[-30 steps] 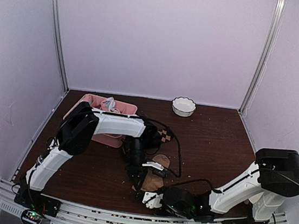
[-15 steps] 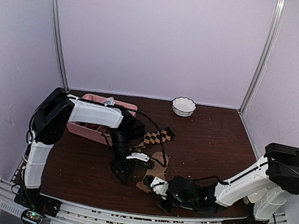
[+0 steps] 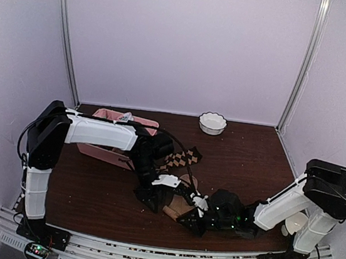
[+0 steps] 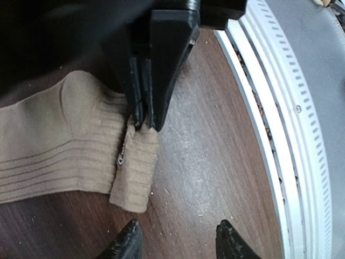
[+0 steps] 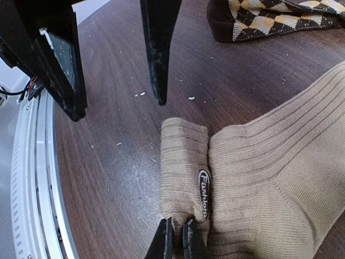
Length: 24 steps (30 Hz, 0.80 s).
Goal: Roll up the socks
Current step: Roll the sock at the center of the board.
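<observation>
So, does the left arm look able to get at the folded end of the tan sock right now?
Probably yes: the left pincer is open and empty, just short of the tan sock, with nothing between them. The right pincer is shut on that folded end, though, so room there is tight.

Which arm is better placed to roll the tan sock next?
Right. The right gripper is pinched shut on the folded end of the tan sock; the left gripper hangs open over the table beside it, holding nothing.

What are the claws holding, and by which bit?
The right claw pinches the tan sock by its folded-over end. The left claw is open, holding nothing.
</observation>
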Available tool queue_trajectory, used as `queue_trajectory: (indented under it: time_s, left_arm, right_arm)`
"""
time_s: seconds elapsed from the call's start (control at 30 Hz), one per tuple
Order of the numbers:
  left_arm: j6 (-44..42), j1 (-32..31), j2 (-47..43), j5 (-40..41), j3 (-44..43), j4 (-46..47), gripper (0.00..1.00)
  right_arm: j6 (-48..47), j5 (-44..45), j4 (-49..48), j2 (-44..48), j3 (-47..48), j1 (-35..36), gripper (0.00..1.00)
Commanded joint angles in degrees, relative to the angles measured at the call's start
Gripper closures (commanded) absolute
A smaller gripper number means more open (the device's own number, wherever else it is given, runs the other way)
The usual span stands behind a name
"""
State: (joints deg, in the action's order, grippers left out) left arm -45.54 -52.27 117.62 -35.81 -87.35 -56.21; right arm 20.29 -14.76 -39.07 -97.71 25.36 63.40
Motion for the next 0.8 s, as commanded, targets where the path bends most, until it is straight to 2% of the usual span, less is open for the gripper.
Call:
queue_trajectory:
  time_s: [0.0,0.2,0.37,0.53,0.77]
  left_arm:
    - [0.2,-0.6,-0.5,2.5,0.3,6.8,0.53]
    - [0.4,-2.8,1.0,3.6,-1.0,9.4,0.53]
    - [0.1,-4.0,3.5,4.4,-0.5,9.2,0.58]
    - [0.2,-4.0,3.9,4.0,-0.5,9.5,0.61]
    - [0.4,-4.1,7.9,5.3,-3.4,7.1,0.84]
  right_arm:
    - [5.2,-5.1,4.7,-4.0,-2.1,-1.3,1.0]
    - [11.1,-12.2,-1.1,-8.7,-2.6,-4.5,1.0]
    - [14.9,-16.1,-8.5,-12.5,-4.1,-5.1,1.0]
    - [15.9,-18.4,-7.4,-14.2,-2.7,-5.7,1.0]
    - [17.0,-19.3,-5.5,-14.2,-2.3,-6.7,1.0]
